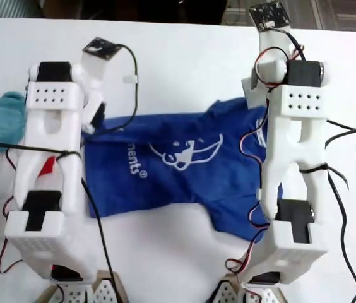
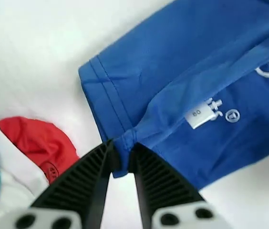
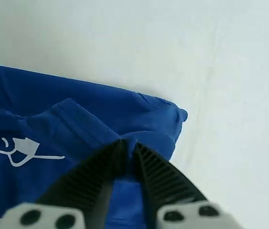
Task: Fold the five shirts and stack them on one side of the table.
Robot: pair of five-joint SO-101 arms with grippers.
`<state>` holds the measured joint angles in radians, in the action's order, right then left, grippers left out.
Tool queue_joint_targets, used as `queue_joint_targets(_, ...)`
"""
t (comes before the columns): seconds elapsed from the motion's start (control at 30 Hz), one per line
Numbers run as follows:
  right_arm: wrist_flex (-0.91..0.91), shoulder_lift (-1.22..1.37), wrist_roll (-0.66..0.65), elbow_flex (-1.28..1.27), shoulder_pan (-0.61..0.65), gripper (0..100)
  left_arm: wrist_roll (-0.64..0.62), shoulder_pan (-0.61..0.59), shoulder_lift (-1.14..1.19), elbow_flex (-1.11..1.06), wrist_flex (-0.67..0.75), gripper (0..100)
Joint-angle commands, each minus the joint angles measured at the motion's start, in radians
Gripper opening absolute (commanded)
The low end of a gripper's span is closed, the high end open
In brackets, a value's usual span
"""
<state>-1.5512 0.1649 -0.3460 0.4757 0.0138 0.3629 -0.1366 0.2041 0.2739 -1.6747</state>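
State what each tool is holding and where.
Both grip the blue shirt: left tool pinches fabric beside a stitched hem, right tool pinches a fold near its edge.

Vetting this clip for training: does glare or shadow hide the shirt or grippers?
High view: bright light washes out the table, but the shirt reads plainly. Left wrist view: even light, soft shadows only; the left gripper pinching the shirt shows plainly. Right wrist view: pale glare on the table, none on the right gripper.
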Motion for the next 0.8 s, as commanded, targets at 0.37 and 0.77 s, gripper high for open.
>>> queue_joint_targets(0.37, -0.116, -0.283, -0.055, -0.155, -0.013, 2.2, 0.025, 0.041, -0.161, -0.102, -0.104, 3)
queue_joint_targets(0.77, 0.150, -0.688, -0.118, -0.802, -0.074, 2.2, 0.035, 0.028, -0.405, -0.605, 0.130, 3)
